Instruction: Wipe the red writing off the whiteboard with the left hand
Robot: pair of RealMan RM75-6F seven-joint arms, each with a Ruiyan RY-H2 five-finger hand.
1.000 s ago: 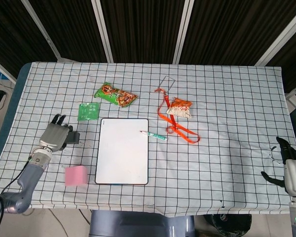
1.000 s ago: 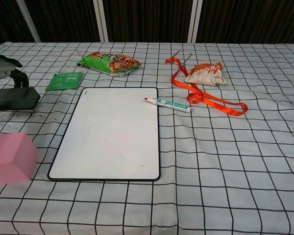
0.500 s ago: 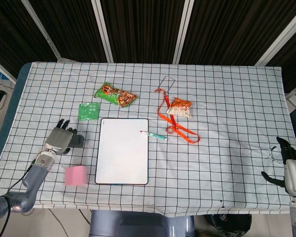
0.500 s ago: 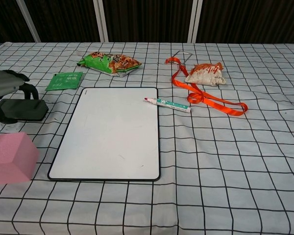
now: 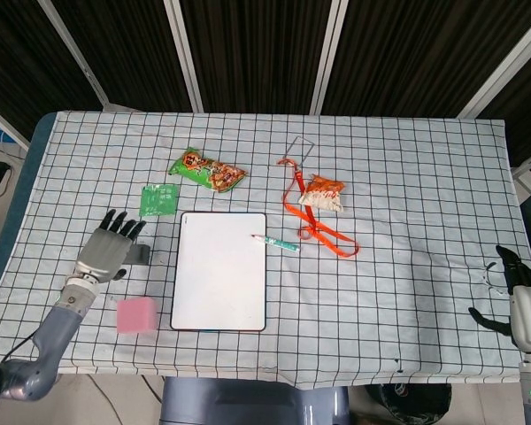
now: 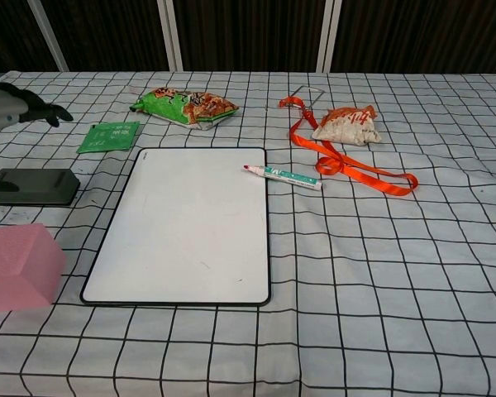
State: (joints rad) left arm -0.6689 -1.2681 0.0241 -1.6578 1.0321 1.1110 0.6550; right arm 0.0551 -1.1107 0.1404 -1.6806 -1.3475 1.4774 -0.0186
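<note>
Whiteboard (image 5: 219, 270) at table centre, surface showing no red writing: wiping appears complete. At its 9 o'clock, left hand (image 5: 104, 251) hovers, fingers spread, over grey eraser (image 6: 31, 186). Right hand (image 5: 518, 288), far at 3 o'clock, idle, fingers loosely spread.

A rectangular white whiteboard with a thin black rim (image 5: 219, 271) (image 6: 186, 225) lies flat on the checked cloth, long side running away from the robot. Its surface looks nearly clean, only faint specks showing. Left of it rests a dark grey block eraser (image 6: 33, 186) (image 5: 140, 254).
</note>
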